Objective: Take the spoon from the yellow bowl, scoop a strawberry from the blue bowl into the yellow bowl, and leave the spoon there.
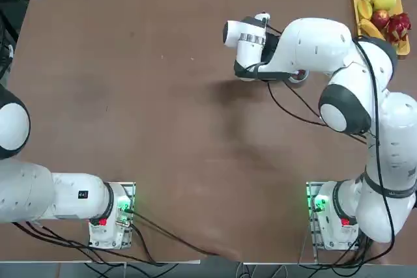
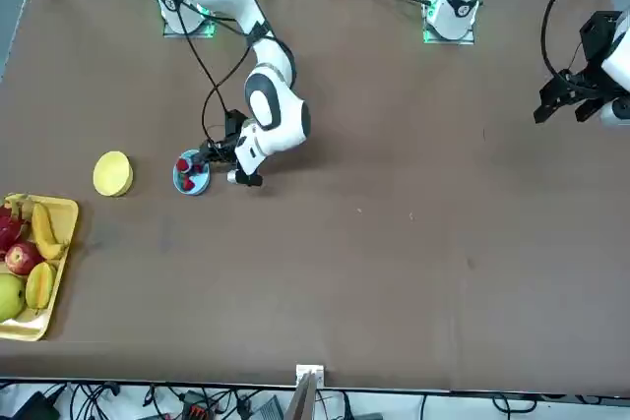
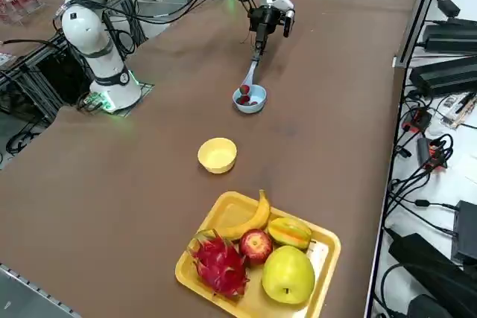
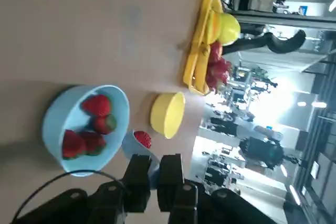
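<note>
From overhead I see my right gripper (image 3: 258, 48) out at about 1 o'clock on the table. It is clenched on the handle of the spoon (image 3: 249, 80). In the wrist view the fingers (image 4: 169, 174) pinch the handle, and the spoon's scoop carries one strawberry (image 4: 142, 138), held just outside the rim of the blue bowl (image 4: 84, 128). Four more strawberries (image 4: 95, 104) sit inside that bowl. In the side view the spoon slants down from the gripper, its scoop over the bowl's rim at the bowl's 11 o'clock. The yellow bowl (image 3: 217, 155) stands apart from the blue one, at its 7 o'clock in that view. Beyond it, at 6 o'clock, lies the fruit tray (image 3: 325, 257).
</note>
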Available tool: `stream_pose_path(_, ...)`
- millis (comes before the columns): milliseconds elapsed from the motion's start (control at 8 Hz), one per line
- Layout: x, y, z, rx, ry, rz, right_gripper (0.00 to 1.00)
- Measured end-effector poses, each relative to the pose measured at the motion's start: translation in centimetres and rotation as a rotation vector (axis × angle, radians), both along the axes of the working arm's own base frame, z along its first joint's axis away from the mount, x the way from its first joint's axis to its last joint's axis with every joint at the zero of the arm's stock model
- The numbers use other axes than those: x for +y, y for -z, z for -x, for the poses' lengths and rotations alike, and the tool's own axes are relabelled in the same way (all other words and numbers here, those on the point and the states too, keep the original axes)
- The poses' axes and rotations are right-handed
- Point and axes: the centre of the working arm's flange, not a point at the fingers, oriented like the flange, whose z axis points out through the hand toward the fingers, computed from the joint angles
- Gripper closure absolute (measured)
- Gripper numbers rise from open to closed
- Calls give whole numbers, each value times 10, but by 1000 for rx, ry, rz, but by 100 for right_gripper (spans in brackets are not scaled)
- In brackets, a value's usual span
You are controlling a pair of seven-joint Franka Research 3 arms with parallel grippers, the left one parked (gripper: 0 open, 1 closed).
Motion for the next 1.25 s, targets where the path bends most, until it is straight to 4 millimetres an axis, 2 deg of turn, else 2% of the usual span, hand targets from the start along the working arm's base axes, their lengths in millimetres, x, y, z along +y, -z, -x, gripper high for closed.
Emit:
stream_pose_path(375,-19,-4,-11,-8,41,28,89)
stream_pose_path(625,-42,-6,-24,-7,79,37,89)
stream_pose_path(1000,-86,-15,-41,2,129,61,89)
stream_pose_path(1250,-126,-19,-44,3,135,74,89)
